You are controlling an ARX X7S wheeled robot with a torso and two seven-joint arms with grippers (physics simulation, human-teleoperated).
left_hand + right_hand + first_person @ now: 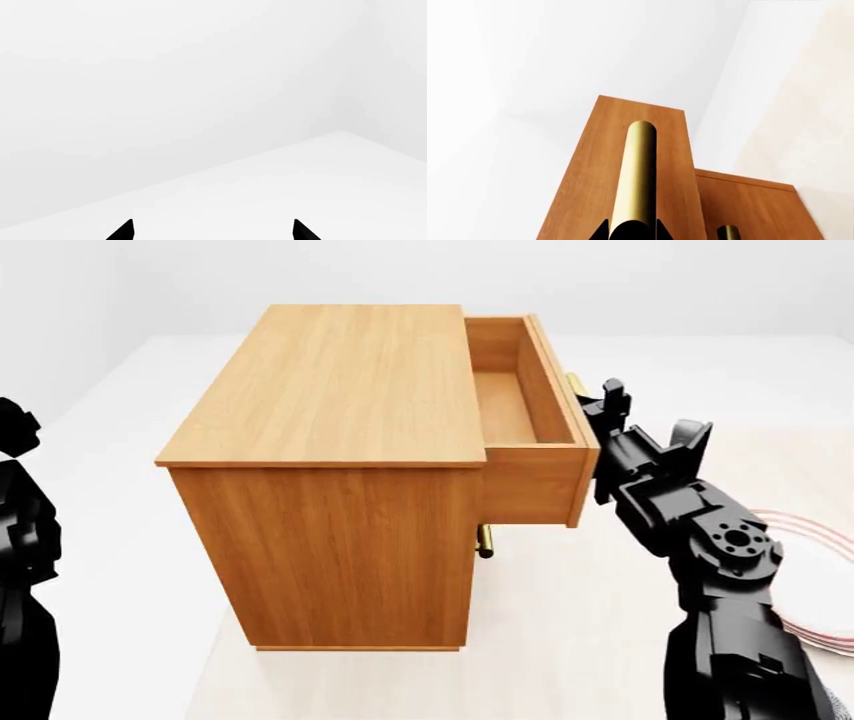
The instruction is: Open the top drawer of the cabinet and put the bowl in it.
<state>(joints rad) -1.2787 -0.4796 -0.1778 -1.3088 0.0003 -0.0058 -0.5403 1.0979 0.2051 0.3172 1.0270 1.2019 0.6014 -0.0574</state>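
The orange-brown cabinet [334, 390] stands in the middle of the head view. Its top drawer [531, 485] is pulled out to the right, and its inside shows empty. My right gripper [605, 408] is at the drawer's brass bar handle [574, 386]. In the right wrist view the gripper [632, 226] has its jaws tight on either side of the handle [637, 170], against the drawer front [584, 180]. My left gripper [213, 226] is open and empty and faces white floor and wall. The bowl's edge just shows at the bottom right corner of the head view.
A flat red-ringed white plate [817, 575] lies on the floor at the right, partly behind my right arm. A lower drawer's brass handle [486, 540] shows under the open drawer and in the right wrist view [728, 233]. My left arm [24, 540] is at the left edge.
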